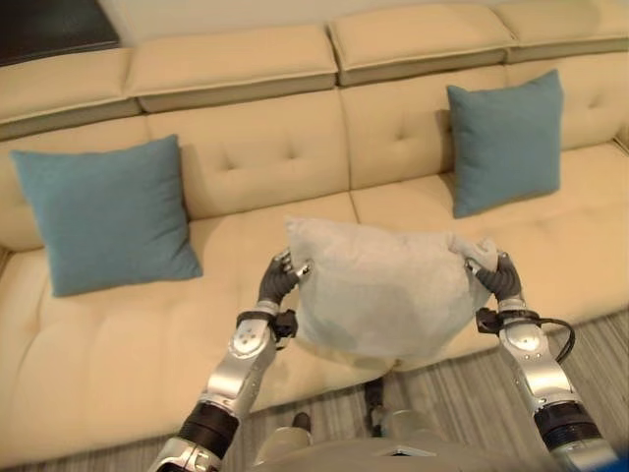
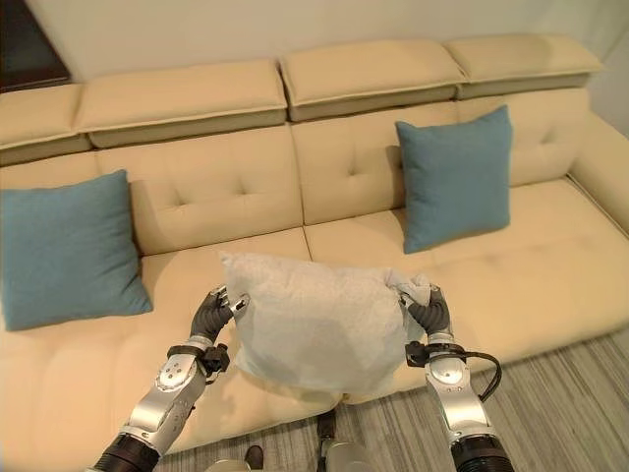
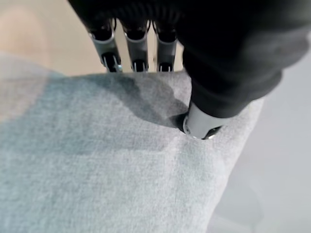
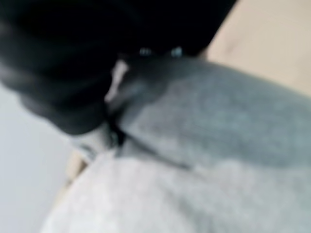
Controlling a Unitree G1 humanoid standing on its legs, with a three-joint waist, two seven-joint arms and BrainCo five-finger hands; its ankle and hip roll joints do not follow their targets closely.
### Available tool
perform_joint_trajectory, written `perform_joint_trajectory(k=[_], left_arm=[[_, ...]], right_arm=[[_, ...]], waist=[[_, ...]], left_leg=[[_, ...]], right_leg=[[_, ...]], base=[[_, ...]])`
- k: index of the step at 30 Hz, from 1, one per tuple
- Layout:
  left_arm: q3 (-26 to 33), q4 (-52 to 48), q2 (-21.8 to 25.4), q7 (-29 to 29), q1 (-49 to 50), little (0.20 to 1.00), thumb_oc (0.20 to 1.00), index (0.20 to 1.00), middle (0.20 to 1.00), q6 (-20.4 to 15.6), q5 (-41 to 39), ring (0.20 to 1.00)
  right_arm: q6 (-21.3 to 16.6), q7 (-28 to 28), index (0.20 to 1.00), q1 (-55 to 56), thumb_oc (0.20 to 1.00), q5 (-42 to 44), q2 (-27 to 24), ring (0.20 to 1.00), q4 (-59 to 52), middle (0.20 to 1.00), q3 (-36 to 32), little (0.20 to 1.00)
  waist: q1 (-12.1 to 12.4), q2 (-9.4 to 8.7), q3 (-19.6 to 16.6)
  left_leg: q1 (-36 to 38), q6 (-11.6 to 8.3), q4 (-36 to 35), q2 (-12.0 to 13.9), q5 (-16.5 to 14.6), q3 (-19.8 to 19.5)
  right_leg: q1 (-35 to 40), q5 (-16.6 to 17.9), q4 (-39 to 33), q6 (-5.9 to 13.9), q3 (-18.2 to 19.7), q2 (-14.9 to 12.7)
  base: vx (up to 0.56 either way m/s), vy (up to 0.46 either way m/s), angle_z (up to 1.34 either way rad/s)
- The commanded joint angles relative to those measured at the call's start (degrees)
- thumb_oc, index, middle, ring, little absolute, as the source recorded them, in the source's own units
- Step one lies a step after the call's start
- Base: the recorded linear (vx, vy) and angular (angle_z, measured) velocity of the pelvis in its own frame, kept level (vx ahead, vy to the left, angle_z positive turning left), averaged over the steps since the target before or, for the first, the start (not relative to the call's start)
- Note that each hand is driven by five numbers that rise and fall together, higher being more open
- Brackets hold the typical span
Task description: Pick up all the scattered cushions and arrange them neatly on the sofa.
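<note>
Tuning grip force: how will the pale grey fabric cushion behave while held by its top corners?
The pale grey fabric cushion likely dents easily; the left hand and right hand bunch its corners. It probably sags, hanging plump below them.

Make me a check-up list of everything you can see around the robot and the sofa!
Surface: beige sofa, seat mostly bare.
Job's things: pale grey cushion held up in front of the seat; two blue cushions leaning upright on the backrest.
Clutter: nothing seen.
Hands: left hand and right hand each grip a top corner of the grey cushion, fingers curled on it.
Cables: a black cable looping out from the right wrist.
Surroundings: striped grey floor, pale wall.
</note>
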Motion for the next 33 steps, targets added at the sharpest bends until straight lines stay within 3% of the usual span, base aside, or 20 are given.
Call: perform_joint_trajectory(k=[1,3,5,9,13,18,22,33], left_arm=[[-1.24,-6.1,0.64,-2.3,-4.24,0.2,0.2,0.2,0.2,-5.15,-0.64,0.2],[-1.38,-5.8,0.83,-2.24,-4.48,0.2,0.2,0.2,0.2,-4.94,0.13,0.2],[-1.44,-6.18,1.1,-2.12,-3.8,0.2,0.2,0.2,0.2,-4.85,0.51,0.2],[-0.24,-7.24,2.29,-2.49,-2.62,0.2,0.2,0.2,0.2,-4.6,0.86,0.2],[1.33,-7.48,3.4,-1.92,-2.26,0.2,0.2,0.2,0.2,-4.99,0.98,0.2],[1.77,-7.36,3.39,-1.46,-2.58,0.2,0.2,0.2,0.2,-5.46,0.76,0.2],[1.77,-7.03,3.0,-1.64,-2.97,0.2,0.2,0.2,0.2,-5.97,1.39,0.2],[3.41,-8.93,2.42,-0.8,-1.07,0.2,0.2,0.2,0.2,-5.73,2.15,0.2]], right_arm=[[-5.16,-0.29,0.2,-0.47,0.2,2.4,-0.57,0.2,-4.92,0.2,-1.18,0.2],[-4.92,-0.64,0.2,-0.54,0.2,2.29,-0.41,0.2,-4.87,0.2,-1.38,0.2],[-4.84,-0.64,0.2,-0.91,0.2,2.07,0.26,0.2,-4.96,0.2,-1.01,0.2],[-4.25,0.07,0.2,-1.46,0.2,1.18,1.33,0.2,-5.16,0.2,-0.07,0.2],[-4.08,0.72,0.2,-2.85,0.2,0.96,3.1,0.2,-4.74,0.2,1.2,0.2],[-4.14,0.63,0.2,-3.62,0.2,0.79,3.32,0.2,-4.73,0.2,1.4,0.2],[-4.26,0.72,0.2,-3.27,0.2,0.67,2.92,0.2,-4.43,0.2,1.18,0.2],[-3.95,0.95,0.2,-2.22,0.2,-0.4,1.06,0.2,-6.7,0.2,0.52,0.2]], waist=[[-0.96,-2.15,-3.2],[-0.57,-1.85,-3.37],[-0.59,-1.99,-3.84],[0.3,-2.02,-4.2],[1.0,-1.6,-3.35],[0.4,-0.97,-3.0],[0.24,-1.63,-3.09],[0.45,-0.45,-5.52]], left_leg=[[-2.32,0.98,-2.59,-0.06,-1.28,8.33],[-2.78,0.88,-6.4,0.2,0.0,9.66],[-1.85,1.09,-7.66,-0.73,0.65,8.06],[0.77,2.39,-9.89,-1.52,-0.02,9.41],[3.32,3.57,-10.87,-1.52,-0.8,10.8],[5.3,3.43,-12.0,-1.8,-1.4,9.92],[6.07,2.98,-11.64,-2.47,-2.09,8.69],[9.1,1.27,-14.6,-0.9,-1.62,6.74]], right_leg=[[5.07,-8.43,4.2,6.57,1.56,-2.65],[5.18,-8.93,4.51,6.82,1.23,-2.28],[5.08,-9.17,5.42,7.25,1.48,-2.45],[4.32,-9.76,9.28,8.12,2.58,-3.54],[-0.07,-8.22,16.39,10.17,3.99,-4.25],[-2.62,-5.62,10.7,10.56,4.65,-5.46],[-1.31,-4.05,7.53,11.24,5.43,-6.23],[4.38,-6.18,3.5,9.1,2.38,-4.67]], base=[[0.04,0.036,0.76],[0.08,0.063,0.62],[0.14,0.165,0.0],[0.08,0.179,-0.42],[0.06,0.12,-0.47],[0.09,0.003,0.01],[0.09,-0.066,0.23],[0.12,-0.087,0.13]])
